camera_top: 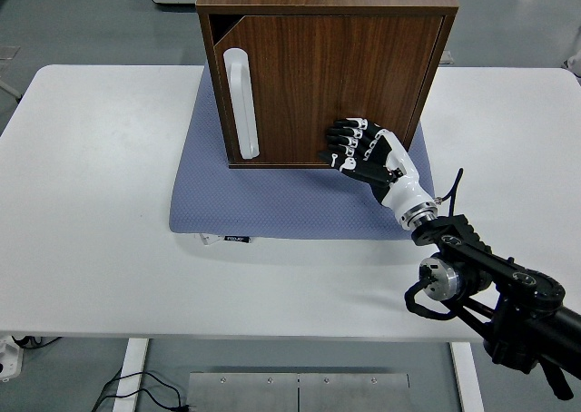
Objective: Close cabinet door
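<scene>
step: the push-shut stage is judged to be in hand, pretty much at the tail end. The cabinet door (pixel 331 85) looks nearly flush, though a thin dark gap is seen along its left and top edge.
next move: a bit more pressure straight into the panel is probably called for, kept low so the cabinet (pixel 327 4) isn't shoved along the blue mat (pixel 272 203).
robot hand: the right robot hand (pixel 363 153) is laid against the door's lower right, fingers (pixel 343 144) extended and spread, nothing grasped.
cabinet spot: upper centre of the frame, on the mat on the white worktop (pixel 91 203).
</scene>
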Robot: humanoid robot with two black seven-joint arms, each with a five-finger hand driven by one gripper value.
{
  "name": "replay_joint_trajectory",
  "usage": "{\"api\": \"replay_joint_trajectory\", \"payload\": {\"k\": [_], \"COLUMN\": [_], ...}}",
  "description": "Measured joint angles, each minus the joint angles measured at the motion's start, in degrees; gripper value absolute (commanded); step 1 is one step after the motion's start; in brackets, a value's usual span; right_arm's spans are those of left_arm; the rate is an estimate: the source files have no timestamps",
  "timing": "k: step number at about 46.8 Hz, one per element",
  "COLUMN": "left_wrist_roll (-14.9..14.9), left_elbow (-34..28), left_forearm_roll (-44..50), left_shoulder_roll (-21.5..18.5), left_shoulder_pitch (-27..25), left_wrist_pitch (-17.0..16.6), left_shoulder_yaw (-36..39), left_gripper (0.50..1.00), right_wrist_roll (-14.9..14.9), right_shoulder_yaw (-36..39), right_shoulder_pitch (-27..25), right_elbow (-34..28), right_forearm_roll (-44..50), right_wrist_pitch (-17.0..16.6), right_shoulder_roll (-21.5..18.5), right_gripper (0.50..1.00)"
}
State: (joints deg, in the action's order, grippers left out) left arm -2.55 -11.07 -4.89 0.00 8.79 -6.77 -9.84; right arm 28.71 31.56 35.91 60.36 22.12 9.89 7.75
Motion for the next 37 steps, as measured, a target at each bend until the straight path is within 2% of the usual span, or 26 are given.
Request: {"api": "replay_joint_trajectory", "payload": {"k": [8, 13, 17, 29, 37], "left_wrist_roll": [0.0, 0.0, 0.0, 0.0, 0.0], "left_elbow": [0.0, 0.0, 0.0, 0.0, 0.0], "left_forearm_roll": [0.0, 0.0, 0.0, 0.0, 0.0], "left_shoulder_roll": [0.0, 0.0, 0.0, 0.0, 0.0], "left_shoulder_pitch": [0.0, 0.0, 0.0, 0.0, 0.0], "left_wrist_pitch": [0.0, 0.0, 0.0, 0.0, 0.0], "left_shoulder_yaw": [0.0, 0.0, 0.0, 0.0, 0.0], "left_gripper": [1.0, 1.0, 1.0, 1.0, 1.0], "right_wrist_roll": [0.8, 4.1, 6.1, 6.3, 6.3], "right_shoulder_yaw": [-0.5, -1.2, -1.2, -1.2, -1.2], "right_shoulder_pitch": [-1.0, -3.5, -4.8, -6.9, -8.5], "right_elbow": [0.0, 0.2, 2.3, 8.2, 10.6], "right_forearm_roll": [0.8, 4.0, 5.4, 5.9, 6.6], "right_wrist_pitch": [-0.6, -1.1, -1.5, -1.9, -1.9], "right_shoulder_roll": [0.2, 0.8, 3.0, 9.6, 12.5], "right_gripper": [1.0, 1.0, 1.0, 1.0, 1.0]}}
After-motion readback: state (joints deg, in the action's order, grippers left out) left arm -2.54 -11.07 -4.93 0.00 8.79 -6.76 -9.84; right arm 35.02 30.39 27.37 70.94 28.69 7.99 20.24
